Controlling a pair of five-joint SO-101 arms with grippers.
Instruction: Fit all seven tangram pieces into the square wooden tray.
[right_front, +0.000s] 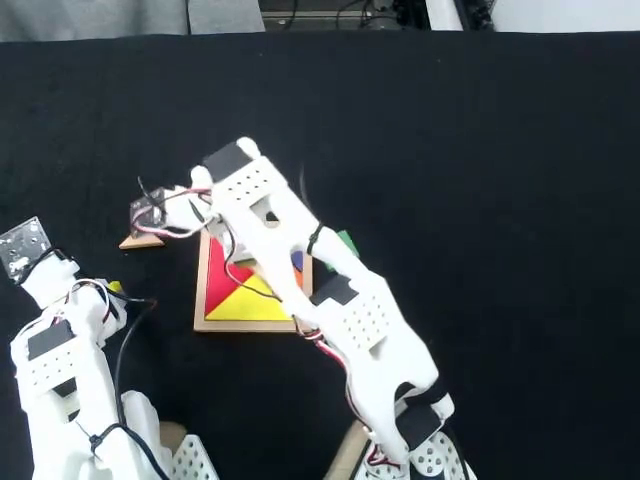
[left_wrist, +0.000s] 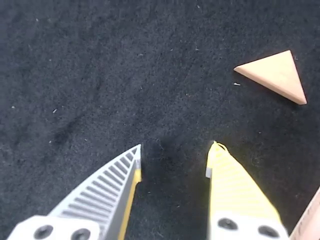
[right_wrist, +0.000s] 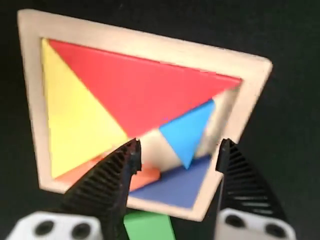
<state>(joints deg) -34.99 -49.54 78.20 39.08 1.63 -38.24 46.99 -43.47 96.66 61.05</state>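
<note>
A: Which pieces are not yet inside the tray (right_wrist: 145, 45)?

B: Two. In the high view the wooden triangle (left_wrist: 275, 75) lies on the black cloth (right_front: 480, 150) at ten o'clock from the tray. The green piece (right_wrist: 150, 225) lies just outside its corner at two o'clock. The red triangle (right_wrist: 145, 90), yellow triangle (right_wrist: 75, 125) and light blue triangle (right_wrist: 187, 132) are inside, with a bare gap beside the blue one.

A: How will they handle?

B: Probably light, stiff, thin and smooth. It seems best to pinch one across two edges, low at the cloth, or it may slip.

A: And the grippers?

B: The left gripper (left_wrist: 172, 160) is spread and empty, near the wooden triangle. The right gripper (right_wrist: 177, 150) is spread over the tray. The right arm (right_front: 370, 330) lies across the tray and could block the other arm.
</note>
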